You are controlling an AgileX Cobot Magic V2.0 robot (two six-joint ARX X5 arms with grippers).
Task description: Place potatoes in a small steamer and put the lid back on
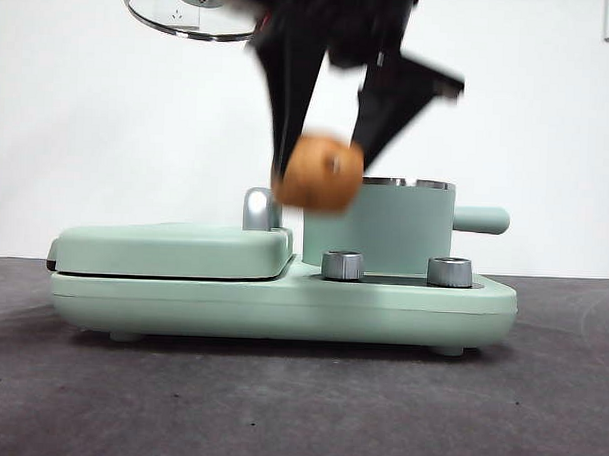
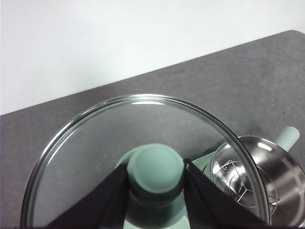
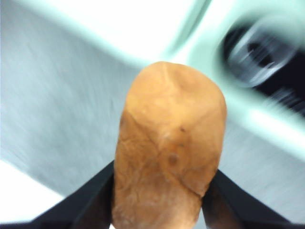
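Observation:
My right gripper (image 1: 321, 179) is shut on the orange-brown potato (image 1: 320, 173) and holds it in the air, level with the steel rim of the mint-green steamer (image 1: 393, 223) and just left of it. The potato fills the right wrist view (image 3: 167, 152), which is blurred. My left gripper (image 2: 156, 177) is shut on the mint-green knob (image 2: 156, 168) of the glass lid (image 2: 143, 143) and holds it high at the top left of the front view (image 1: 192, 12). The open steamer (image 2: 267, 176) with a wire rack inside shows below the lid.
The steamer stands on a mint-green appliance base (image 1: 282, 302) with two silver dials (image 1: 343, 265). A flat mint-green griddle cover (image 1: 174, 248) lies on its left half. The steamer's stubby handle (image 1: 482, 220) points right. Dark grey table (image 1: 298, 408) lies in front.

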